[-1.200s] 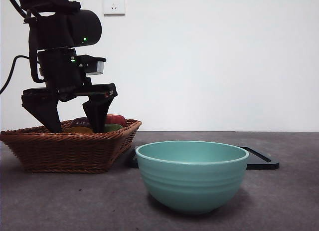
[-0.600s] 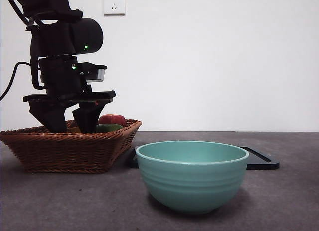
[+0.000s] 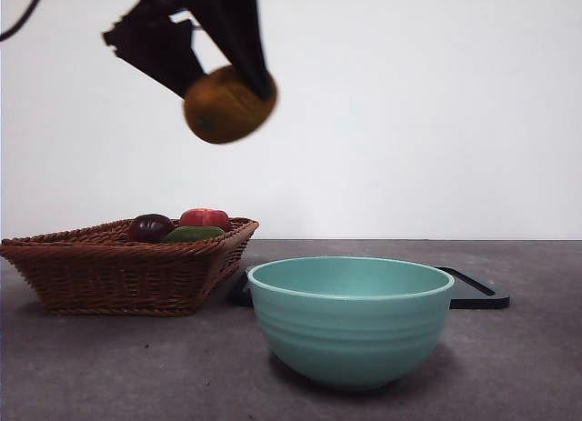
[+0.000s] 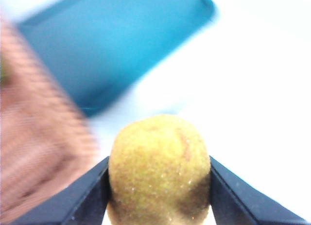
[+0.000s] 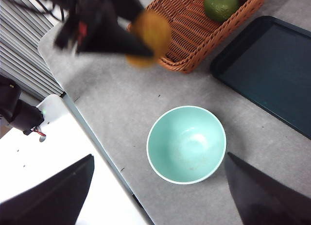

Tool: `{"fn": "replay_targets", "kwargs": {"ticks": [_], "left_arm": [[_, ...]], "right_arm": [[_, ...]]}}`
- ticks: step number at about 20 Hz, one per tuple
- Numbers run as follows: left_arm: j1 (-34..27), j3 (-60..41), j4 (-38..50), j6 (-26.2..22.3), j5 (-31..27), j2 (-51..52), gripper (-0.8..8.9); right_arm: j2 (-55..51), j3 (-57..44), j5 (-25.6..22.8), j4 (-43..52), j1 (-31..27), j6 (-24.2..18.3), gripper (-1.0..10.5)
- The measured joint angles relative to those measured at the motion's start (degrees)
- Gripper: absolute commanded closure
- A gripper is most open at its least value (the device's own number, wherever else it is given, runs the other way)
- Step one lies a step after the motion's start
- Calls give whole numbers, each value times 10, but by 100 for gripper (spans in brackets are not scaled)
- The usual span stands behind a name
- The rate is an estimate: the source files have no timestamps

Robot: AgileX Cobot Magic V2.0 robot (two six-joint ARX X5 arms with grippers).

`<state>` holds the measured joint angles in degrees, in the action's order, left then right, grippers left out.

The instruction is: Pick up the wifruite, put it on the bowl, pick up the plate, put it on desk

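Overhead, the left gripper (image 3: 214,66) clasps the wifruite (image 3: 227,105); the bowl (image 3: 350,319) is empty.

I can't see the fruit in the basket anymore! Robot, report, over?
Left claw shut on wifruite, high above basket. Right claw open, waiting over bowl. Bowl empty, path looks clear.

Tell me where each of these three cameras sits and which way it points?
Front view: low at desk height, looking level across bowl and basket; left tool carries the wifruite overhead.
Left wrist view: on the left arm, looking past its jaws clamping the wifruite.
Right wrist view: high up, looking down; its open jaws frame the bowl.
All three show the wifruite.
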<state>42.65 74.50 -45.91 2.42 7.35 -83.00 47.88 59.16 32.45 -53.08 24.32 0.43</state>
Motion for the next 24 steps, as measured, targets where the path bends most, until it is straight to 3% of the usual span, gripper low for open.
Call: {"fn": "replay_targets", "kwargs": {"ticks": [8,19,24], "left_arm": [[96,0,47,0,0,-134,604],[114,0,74,-4,-14,-229,594],[124,0,80,-4,-14,-232,459]], "right_arm": [[0,0,-11,2,0,0,519],[0,0,-11,2,0,0,519],[0,0,-11,2,0,0,519]]}}
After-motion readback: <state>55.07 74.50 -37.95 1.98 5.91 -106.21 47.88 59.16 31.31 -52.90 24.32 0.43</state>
